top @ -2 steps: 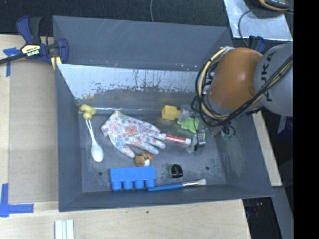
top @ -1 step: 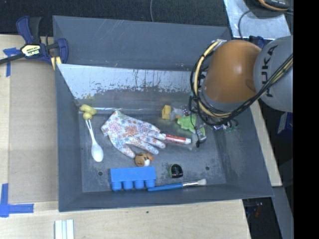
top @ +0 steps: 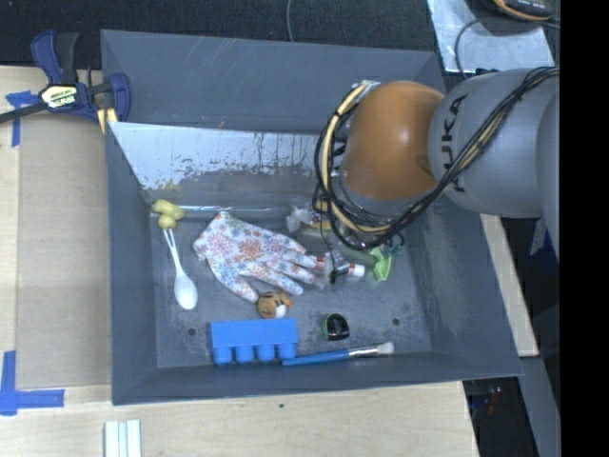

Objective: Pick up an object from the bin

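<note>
Orange-capped wrist (top: pixel 385 150) hangs low over the right-centre of the bin (top: pixel 133 284), pointing straight down, so it covers the pincer (top: pixel 341 261); I cannot tell whether the pincer is open or closed, or holding anything. Beneath it lie the near end of a floral glove (top: pixel 249 253), a small red-and-white piece (top: pixel 350 271) and a green scrap (top: pixel 383 265), the likely candidates. The blue block (top: pixel 252 339) and white spoon (top: pixel 179 272) lie well apart.
</note>
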Robot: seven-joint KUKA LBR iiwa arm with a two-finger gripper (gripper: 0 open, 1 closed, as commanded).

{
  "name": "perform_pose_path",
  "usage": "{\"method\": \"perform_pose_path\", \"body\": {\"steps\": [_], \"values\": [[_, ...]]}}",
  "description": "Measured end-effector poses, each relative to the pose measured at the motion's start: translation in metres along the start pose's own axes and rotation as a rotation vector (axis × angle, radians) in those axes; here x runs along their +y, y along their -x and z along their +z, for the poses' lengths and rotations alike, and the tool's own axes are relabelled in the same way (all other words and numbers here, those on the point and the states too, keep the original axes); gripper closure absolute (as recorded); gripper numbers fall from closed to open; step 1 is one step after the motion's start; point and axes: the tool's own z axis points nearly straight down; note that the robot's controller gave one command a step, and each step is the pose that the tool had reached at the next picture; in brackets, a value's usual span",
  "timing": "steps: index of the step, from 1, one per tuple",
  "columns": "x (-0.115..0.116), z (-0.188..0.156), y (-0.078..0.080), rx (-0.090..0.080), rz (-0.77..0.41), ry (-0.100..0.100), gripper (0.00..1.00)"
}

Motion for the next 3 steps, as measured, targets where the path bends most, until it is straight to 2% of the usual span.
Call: {"method": "perform_pose_path", "body": {"steps": [1, 2, 3], "values": [[0.008, 0.035, 0.026, -0.014, -0.089, -0.011, 0.00], [0.016, 0.037, 0.041, -0.017, 0.157, -0.007, 1.00], [0.016, 0.037, 0.040, -0.017, 0.156, -0.007, 1.00]]}}
